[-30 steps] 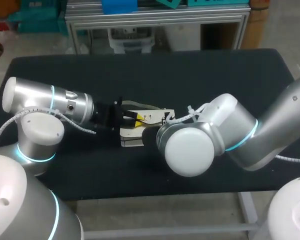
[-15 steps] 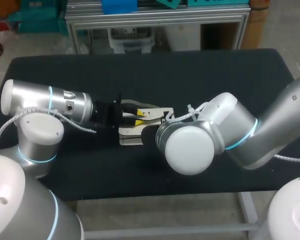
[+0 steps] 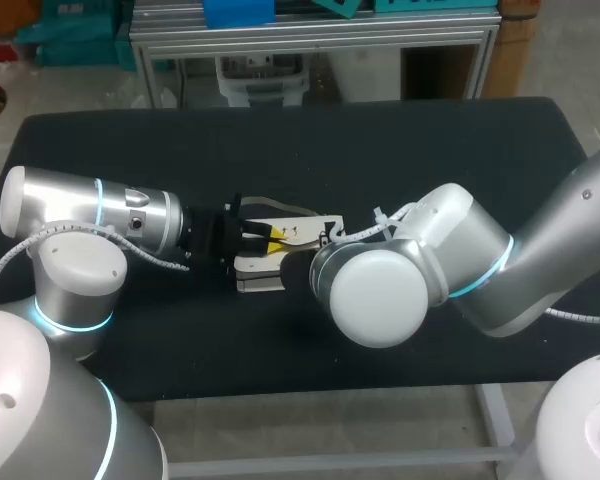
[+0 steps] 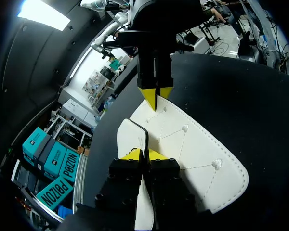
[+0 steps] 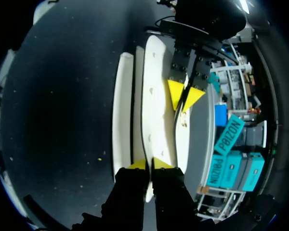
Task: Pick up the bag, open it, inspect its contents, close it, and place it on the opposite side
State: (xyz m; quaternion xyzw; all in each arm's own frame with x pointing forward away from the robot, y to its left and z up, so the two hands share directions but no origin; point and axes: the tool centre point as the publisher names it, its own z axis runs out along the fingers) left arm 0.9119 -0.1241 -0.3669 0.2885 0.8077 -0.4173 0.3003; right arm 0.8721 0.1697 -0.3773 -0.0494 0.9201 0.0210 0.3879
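Bag [image 3: 259,272]: small, white, leather-like, with stitched seams and a fold-over flap [image 4: 197,154]. It sits near the middle of the black bench [image 3: 430,150], between the two arms; whether it is raised off the surface cannot be told. Judged light. The body looks stiff enough to keep its shape, while the flap is a thin, bendable sheet with a smooth and probably slippery face. Best hold is on the rims of the two panels, one pinch on each, since these offer a thin edge. Left end effector [image 3: 268,238] is narrow, its yellow tips pinched on the near edge of the flap. Right end effector [image 5: 149,164] is likewise narrow, clamped on the rim of a different panel. The two face each other, near but apart. Left forearm lies low and almost level, pointing toward the middle. Right arm is folded at the elbow, and in the head view its wrist hides its own fingers. Uneven pull could let the flap slip.
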